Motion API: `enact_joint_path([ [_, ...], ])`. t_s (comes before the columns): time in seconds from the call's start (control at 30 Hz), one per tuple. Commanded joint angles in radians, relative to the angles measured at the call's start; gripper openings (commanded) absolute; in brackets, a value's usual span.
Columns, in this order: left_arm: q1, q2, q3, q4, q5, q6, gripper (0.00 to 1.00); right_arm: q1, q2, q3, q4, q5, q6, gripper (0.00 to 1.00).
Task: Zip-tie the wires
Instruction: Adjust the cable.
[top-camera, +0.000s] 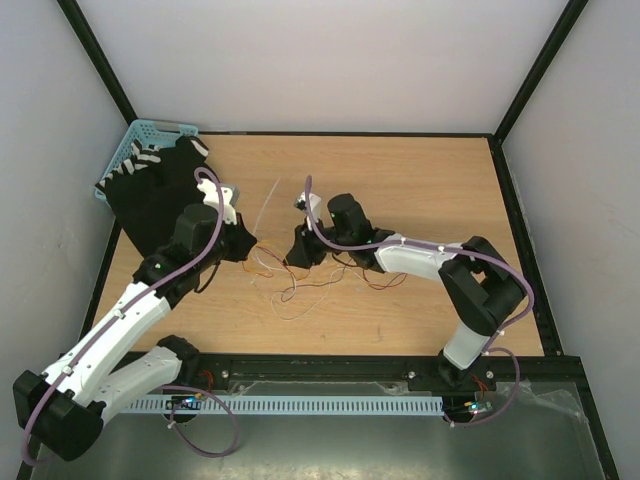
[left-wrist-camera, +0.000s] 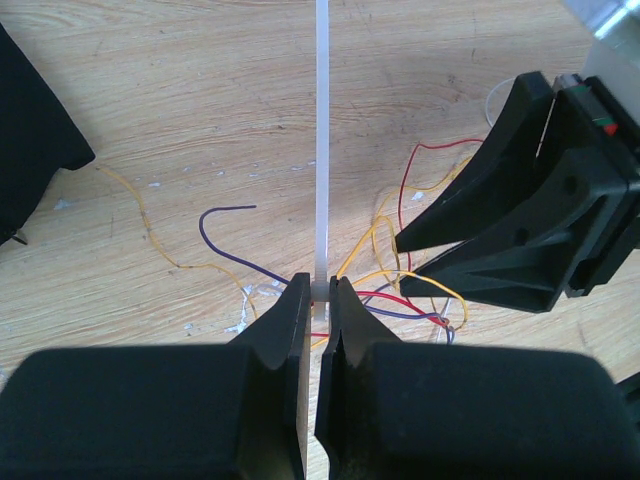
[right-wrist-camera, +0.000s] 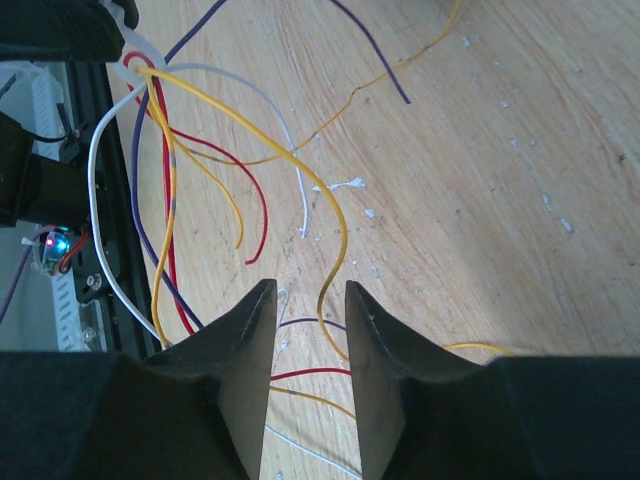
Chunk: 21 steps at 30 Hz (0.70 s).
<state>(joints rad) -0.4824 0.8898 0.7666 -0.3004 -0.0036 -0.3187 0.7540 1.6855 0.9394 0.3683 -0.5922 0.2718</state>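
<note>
Light wooden tabletop (top-camera: 430, 170), plain white walls (top-camera: 330, 60), black corner posts (top-camera: 100, 55), even soft light

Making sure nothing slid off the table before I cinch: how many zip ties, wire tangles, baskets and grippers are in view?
zip tie: 1
tangle of wires: 1
blue basket: 1
grippers: 2 (left gripper clamped on the zip tie, right gripper open over the wires)
Total: 5

A robot lab cell: white walls (top-camera: 300, 60) and black frame posts (top-camera: 100, 65) box in a wooden worktop (top-camera: 430, 180), two arms (top-camera: 122, 320) bolted at its near edge.
</note>
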Motion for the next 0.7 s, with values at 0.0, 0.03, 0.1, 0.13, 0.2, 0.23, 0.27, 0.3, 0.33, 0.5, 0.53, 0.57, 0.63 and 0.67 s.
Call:
enact_joint_path([
  [0.0,-0.004,-0.014,0.002,0.029,0.003,-0.005,0.0,0.011,0.026,-0.005,0.052,-0.033,0.015,0.37],
  [0.03,-0.004,-0.015,0.003,0.03,0.002,-0.004,0.0,0.011,0.026,-0.004,0.053,-0.031,0.015,0.3],
  [0.1,-0.003,-0.015,0.002,0.029,0.002,-0.003,0.0,0.011,0.019,0.0,0.052,-0.024,0.015,0.16],
  [0.13,-0.004,-0.016,0.002,0.03,0.002,-0.003,0.0,0.011,0.012,0.003,0.048,-0.021,0.014,0.1],
  [0.2,-0.004,-0.014,0.002,0.029,0.004,-0.004,0.0,0.011,0.0,0.018,0.034,-0.014,0.007,0.03],
  [0.23,-0.005,-0.011,0.002,0.03,0.004,-0.003,0.0,0.011,-0.006,0.029,0.024,-0.013,0.003,0.01],
  [0.27,-0.005,-0.008,0.002,0.03,0.004,-0.005,0.0,0.013,-0.01,0.038,0.014,-0.014,-0.002,0.0],
  [0.3,-0.005,-0.006,0.001,0.031,0.004,-0.005,0.0,0.014,-0.011,0.049,0.002,-0.015,-0.008,0.0],
  [0.33,-0.005,-0.003,0.001,0.032,0.004,-0.005,0.0,0.015,-0.012,0.069,-0.013,-0.016,-0.015,0.0],
  [0.5,-0.008,0.016,-0.001,0.046,0.006,-0.009,0.0,0.029,-0.009,0.114,-0.058,-0.021,-0.039,0.0],
  [0.53,-0.008,0.019,-0.002,0.047,0.005,-0.009,0.0,0.031,-0.008,0.119,-0.058,-0.022,-0.039,0.0],
  [0.57,-0.008,0.021,-0.003,0.05,0.005,-0.009,0.0,0.034,-0.007,0.122,-0.058,-0.024,-0.039,0.0],
  [0.63,-0.01,0.026,-0.003,0.054,0.004,-0.011,0.0,0.037,-0.007,0.124,-0.057,-0.027,-0.036,0.0],
  [0.67,-0.01,0.028,-0.004,0.055,0.004,-0.011,0.0,0.037,-0.008,0.123,-0.054,-0.027,-0.035,0.0],
])
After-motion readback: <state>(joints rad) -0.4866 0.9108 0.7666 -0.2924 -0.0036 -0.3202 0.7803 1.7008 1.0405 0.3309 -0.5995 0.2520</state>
